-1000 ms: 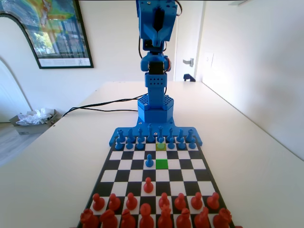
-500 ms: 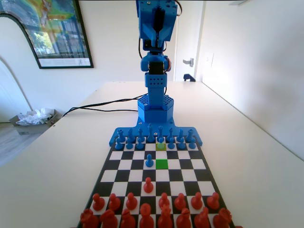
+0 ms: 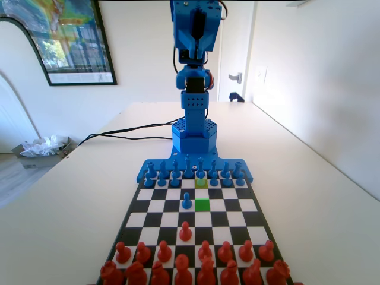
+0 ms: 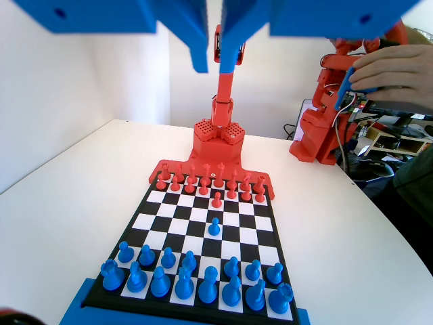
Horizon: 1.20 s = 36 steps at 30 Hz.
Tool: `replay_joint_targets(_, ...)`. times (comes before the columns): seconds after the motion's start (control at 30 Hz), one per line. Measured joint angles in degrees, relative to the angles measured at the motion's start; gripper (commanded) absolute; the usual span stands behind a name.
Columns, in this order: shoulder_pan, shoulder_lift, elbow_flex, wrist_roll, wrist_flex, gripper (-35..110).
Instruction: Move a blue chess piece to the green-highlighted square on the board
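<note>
In the fixed view the green-highlighted square (image 3: 202, 205) lies near the middle of the board (image 3: 255, 221) with nothing on it. One blue chess piece (image 3: 186, 202), a pawn, stands alone on the square just left of it. Another blue pawn (image 3: 200, 176) stands on a yellow-olive square (image 3: 202, 184) in the pawn row. In the wrist view the lone pawn (image 4: 214, 226) stands ahead of the blue row. My gripper (image 4: 217, 66) hangs high above the board, far from every piece. Its jaws stand close together with nothing between them.
Blue pawns and back-row pieces (image 3: 178, 172) line the far end in the fixed view. Red pieces (image 3: 190, 267) crowd the near end, with one red pawn (image 3: 185, 230) advanced. A black cable (image 3: 130, 132) runs across the table to the left of the arm's base (image 3: 195, 135).
</note>
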Motion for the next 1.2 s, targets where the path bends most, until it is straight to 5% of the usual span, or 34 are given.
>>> replay_joint_targets(0.67,-2.9,-12.9,0.0,-2.2,-4.0,1)
replay_joint_targets(0.9,-3.6,-26.5,-1.2,-9.8,-8.8,1)
replay_joint_targets(1.2,-0.8,-44.5,-10.8,-23.6,0.6,1)
